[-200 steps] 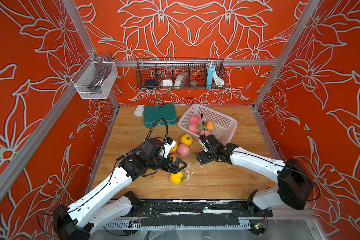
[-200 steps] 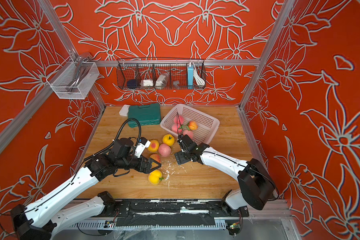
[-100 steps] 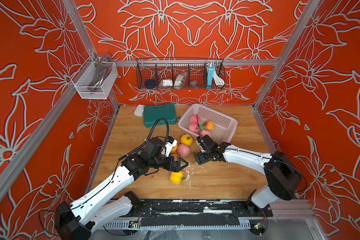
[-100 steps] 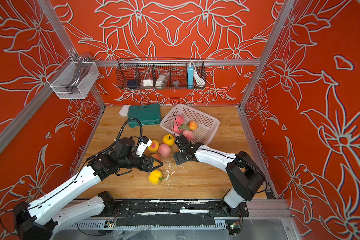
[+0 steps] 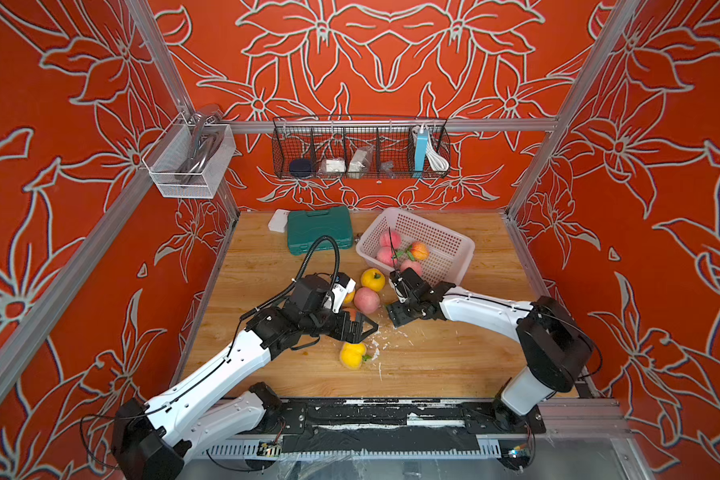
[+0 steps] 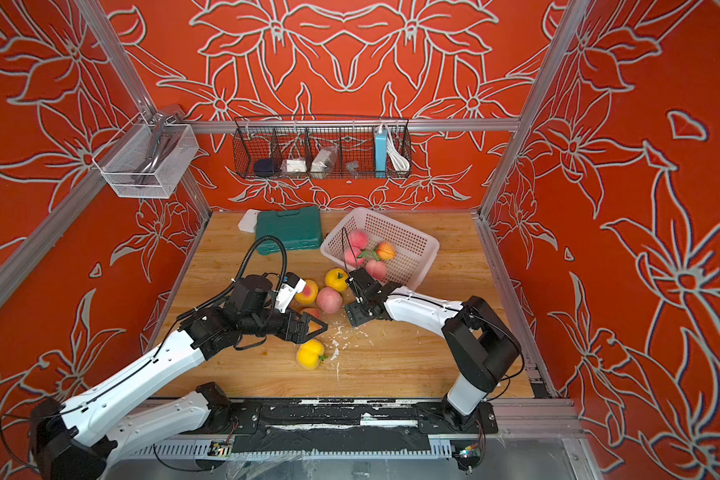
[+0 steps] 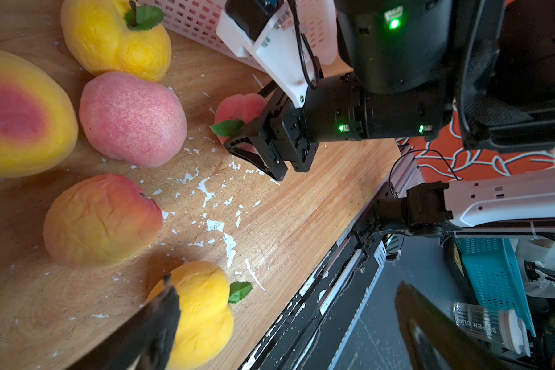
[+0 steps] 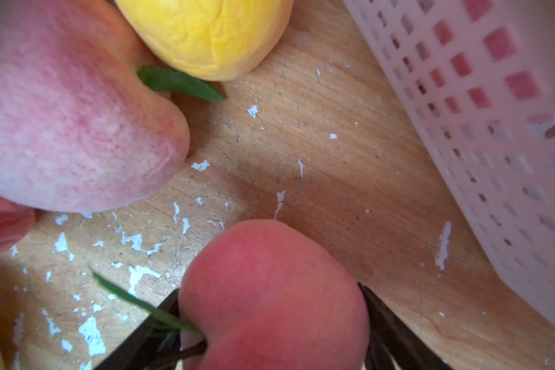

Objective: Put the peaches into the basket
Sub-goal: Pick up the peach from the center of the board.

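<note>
We see a pale wooden table [image 5: 454, 365], scuffed and strewn with white flakes [image 5: 381, 341] near its middle. At the back lie a green case [image 5: 320, 229] and, just beside it, a small white box [image 5: 278, 220]. The pink basket [image 5: 445, 245] sits right of them, skewed. Loose on the wood lie a yellow peach [image 5: 373, 279] near the basket, a pink peach [image 5: 366, 299] next to it, a blushed peach [image 6: 307, 291], an orange peach [image 7: 100, 221], a small pink peach [image 7: 239, 109], and a front yellow peach [image 5: 353, 354] set apart

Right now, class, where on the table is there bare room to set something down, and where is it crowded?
Free: the table between the left wall and the case; the front right, between the right arm and the table edge; beside the basket, toward the right wall. Crowded: the middle, peaches between left gripper and right gripper.
</note>
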